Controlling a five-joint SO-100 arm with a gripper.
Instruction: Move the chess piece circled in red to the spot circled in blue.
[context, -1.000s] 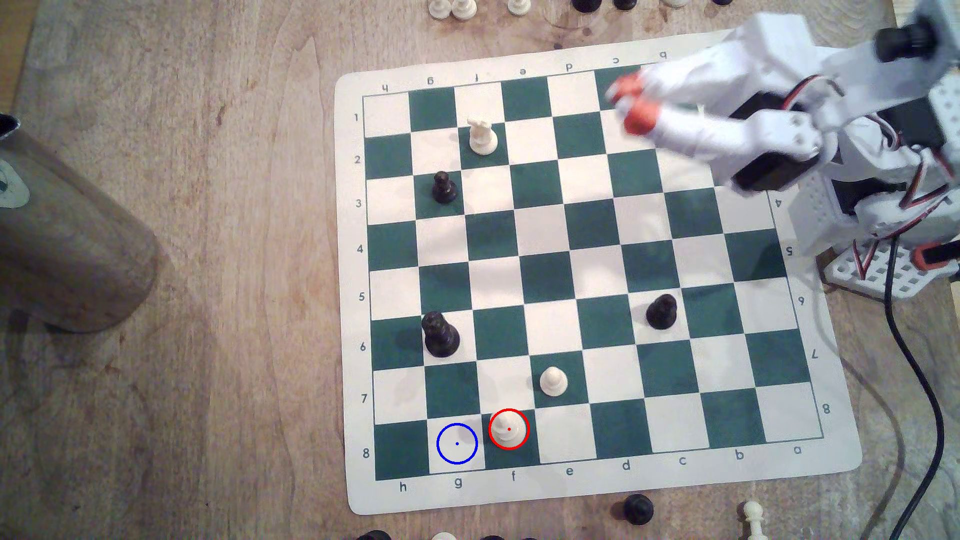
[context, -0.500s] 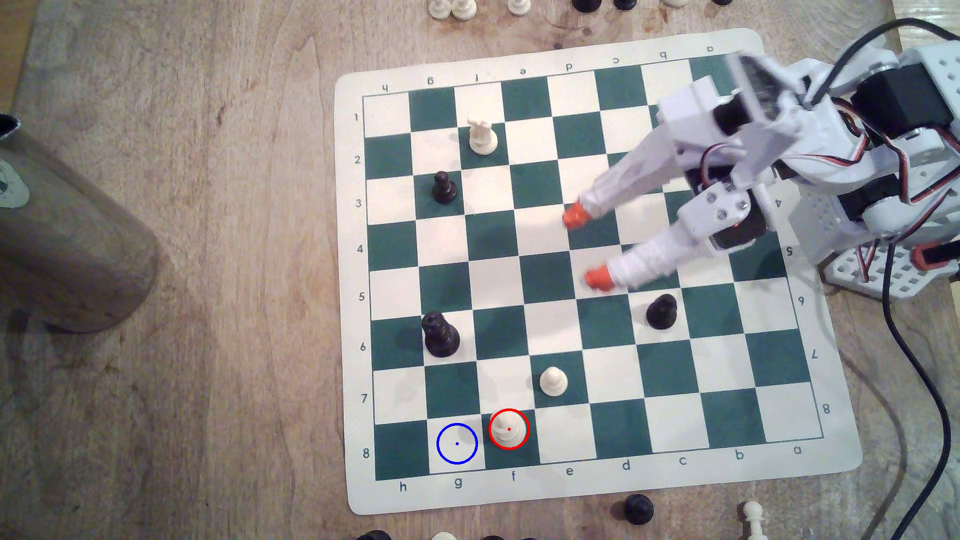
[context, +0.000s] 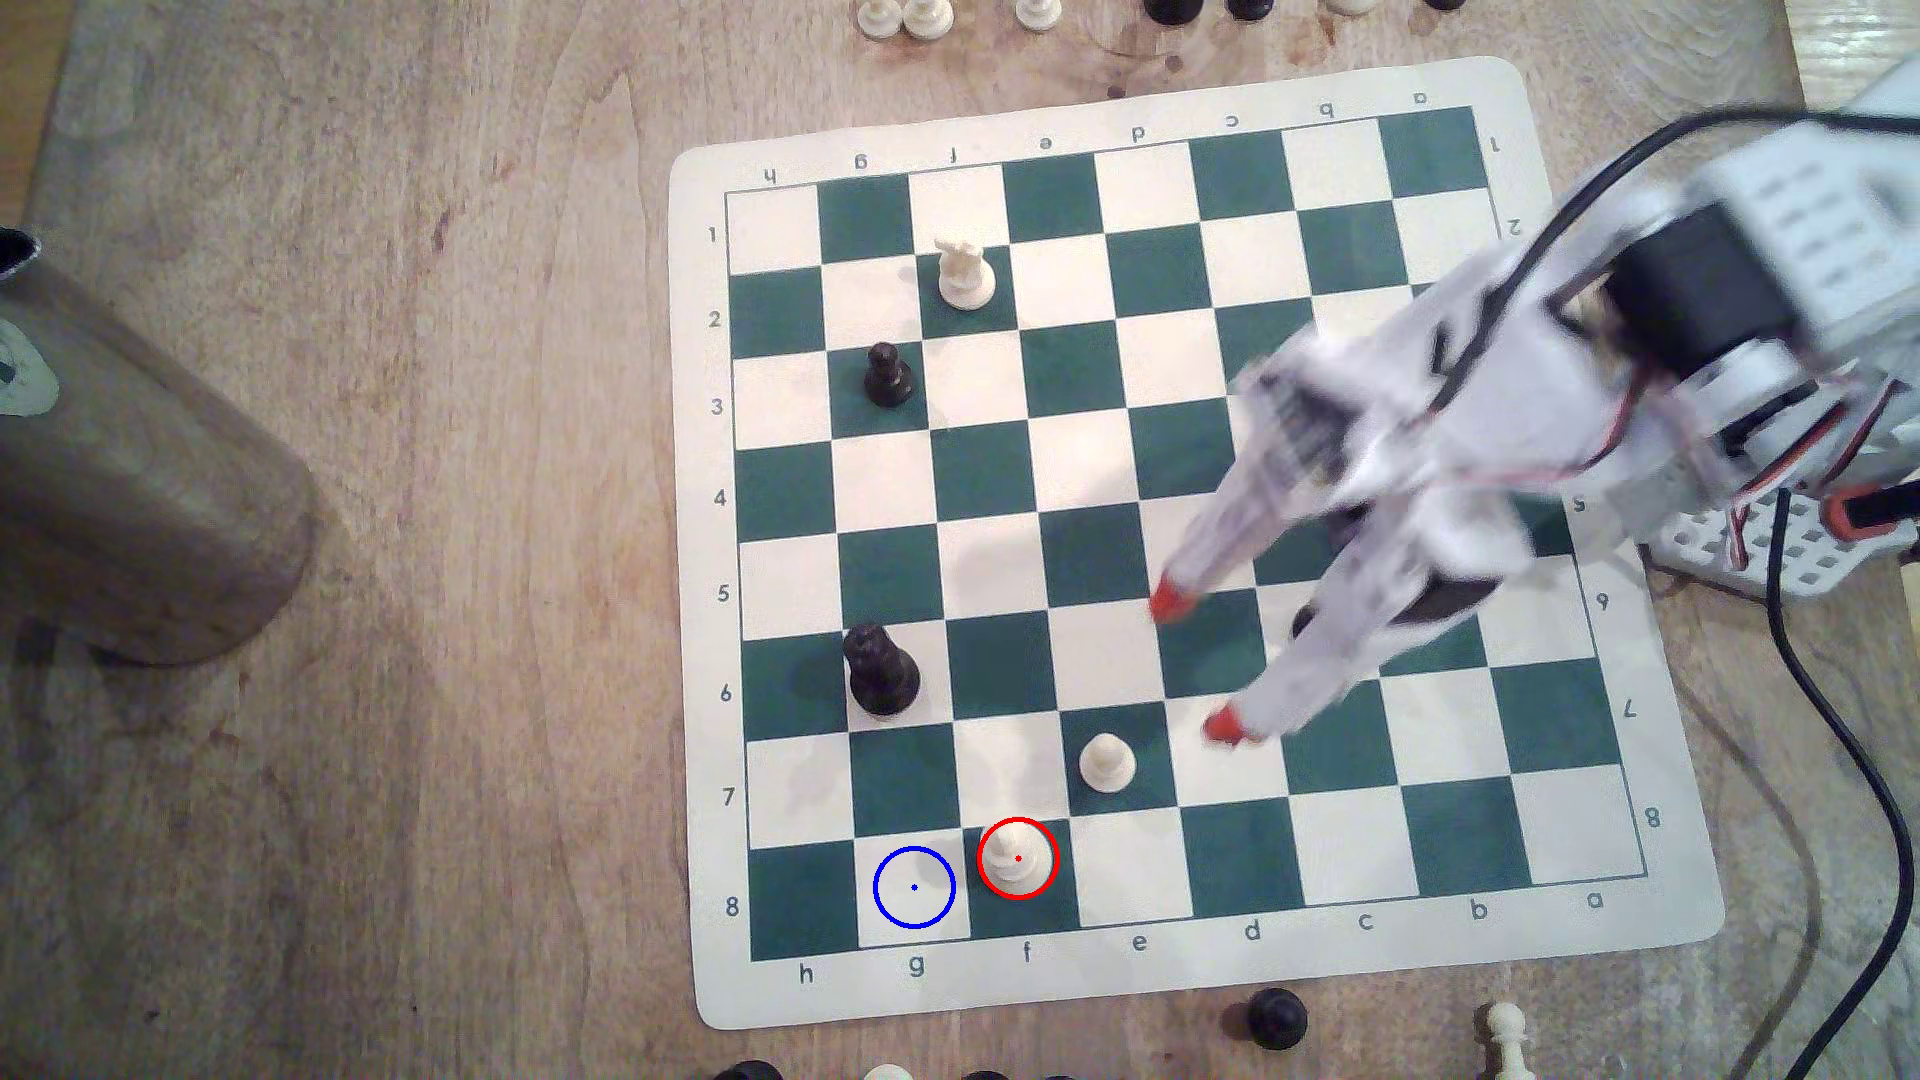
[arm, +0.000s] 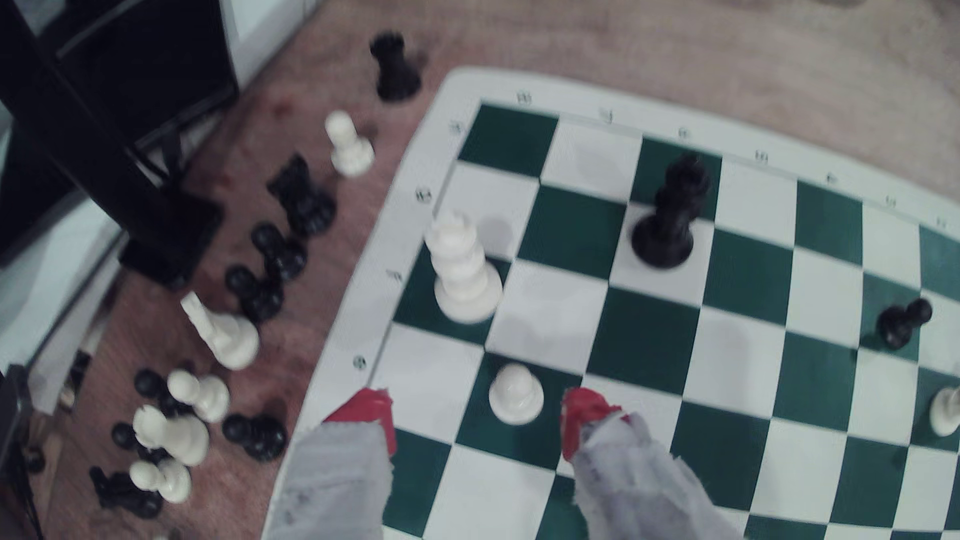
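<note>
My jaws (context: 1195, 665) hang spread wide with nothing between them but air, red tips blurred, over the middle of the board mat (context: 717, 997) toward the exterior view's right. The chess piece (context: 1016, 862) sits inside its red ring on a green square in the row marked 8, upright and untouched, well apart from my tips. Right beside it, on the exterior view's left, the spot (context: 914, 887) waits: a cream square under a blue ring, bare. The cream pawn (context: 1107, 764) stands one row up from the piece and diagonally toward my arm, near my lower red tip. From my wrist I see that pawn (arm: 516, 394) between my two red fingertips (arm: 584, 415), touching neither, and beyond it the chess piece (arm: 462, 270) standing tall near the mat's border. A big black piece (context: 881, 673) stands on row 6, and spare pieces lie off the mat on the wooden bench (context: 416, 623).
</note>
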